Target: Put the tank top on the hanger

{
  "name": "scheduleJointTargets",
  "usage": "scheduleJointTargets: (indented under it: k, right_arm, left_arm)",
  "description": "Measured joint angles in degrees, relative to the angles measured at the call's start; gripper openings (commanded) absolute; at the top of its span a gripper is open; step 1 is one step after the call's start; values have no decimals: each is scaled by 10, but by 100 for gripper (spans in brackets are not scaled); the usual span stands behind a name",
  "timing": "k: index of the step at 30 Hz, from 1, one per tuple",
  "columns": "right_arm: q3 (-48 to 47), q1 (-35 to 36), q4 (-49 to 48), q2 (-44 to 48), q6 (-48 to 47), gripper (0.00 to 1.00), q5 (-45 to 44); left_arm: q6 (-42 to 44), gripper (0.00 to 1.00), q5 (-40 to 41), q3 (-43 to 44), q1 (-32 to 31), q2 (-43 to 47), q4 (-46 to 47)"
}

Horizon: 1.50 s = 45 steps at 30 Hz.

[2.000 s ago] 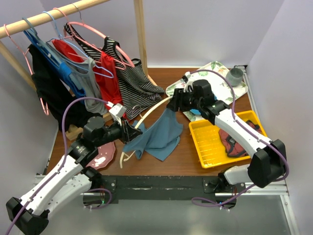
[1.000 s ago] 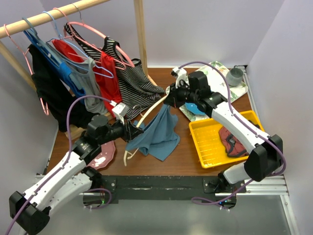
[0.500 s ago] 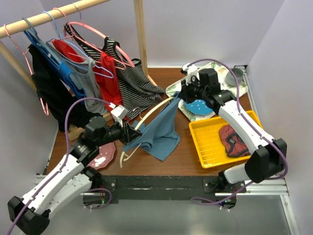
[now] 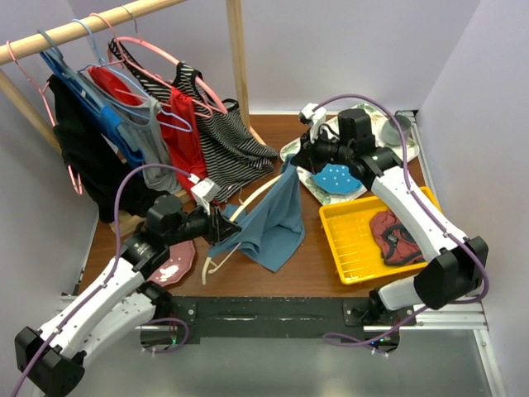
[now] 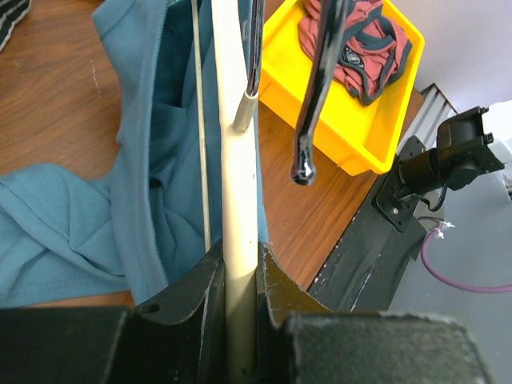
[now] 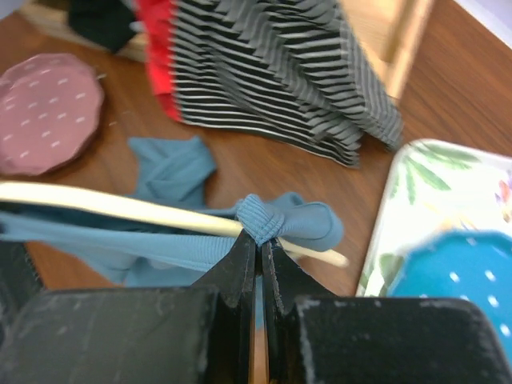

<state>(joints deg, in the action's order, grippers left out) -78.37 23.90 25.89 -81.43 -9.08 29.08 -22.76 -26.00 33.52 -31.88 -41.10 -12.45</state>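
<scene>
The cream hanger (image 4: 258, 188) slants above the table's middle, and my left gripper (image 4: 221, 225) is shut on its lower arm. In the left wrist view the pale hanger (image 5: 238, 176) runs straight up from between my left gripper's (image 5: 238, 254) jaws. The teal tank top (image 4: 274, 222) hangs from the hanger's upper end and bunches on the table. My right gripper (image 4: 292, 163) is shut on a bunched strap of the tank top (image 6: 268, 218), right at the hanger (image 6: 120, 206) near its tip. More teal tank top (image 5: 144, 184) lies left of the arm.
A yellow bin (image 4: 357, 248) at the right holds a dark red garment (image 4: 390, 237). Behind it lie a floral tray (image 4: 368, 120), a blue dotted plate (image 4: 335, 178) and a grey cup (image 4: 397, 128). A clothes rack (image 4: 74, 33) with hung garments fills the back left. A pink plate (image 4: 175, 263) lies by my left arm.
My right gripper has risen a little, stretching the strap up along the hanger's upper end. The left gripper has kept its hold and barely shifted.
</scene>
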Motion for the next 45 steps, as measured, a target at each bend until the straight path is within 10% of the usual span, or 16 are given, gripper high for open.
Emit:
scheduleJointTargets:
  k: [5, 9, 17, 34, 40, 45]
  right_arm:
    - [-18, 38, 70, -1, -91, 25, 49]
    - [-27, 61, 145, 5, -171, 67, 49]
    - [-67, 26, 249, 104, -305, 77, 9]
    - [-97, 41, 477, 27, -639, 72, 99]
    - [-97, 70, 490, 26, -650, 36, 125]
    - [-82, 71, 479, 30, -640, 27, 127]
  left_arm:
    - [2, 0, -8, 1, 3, -16, -1]
    - [18, 0, -10, 16, 4, -23, -17]
    - [83, 0, -37, 90, 6, -31, -81]
    - [207, 0, -158, 239, 7, -87, -235]
    - [218, 0, -173, 248, 6, -95, -251]
    - [219, 0, -176, 248, 3, -81, -254]
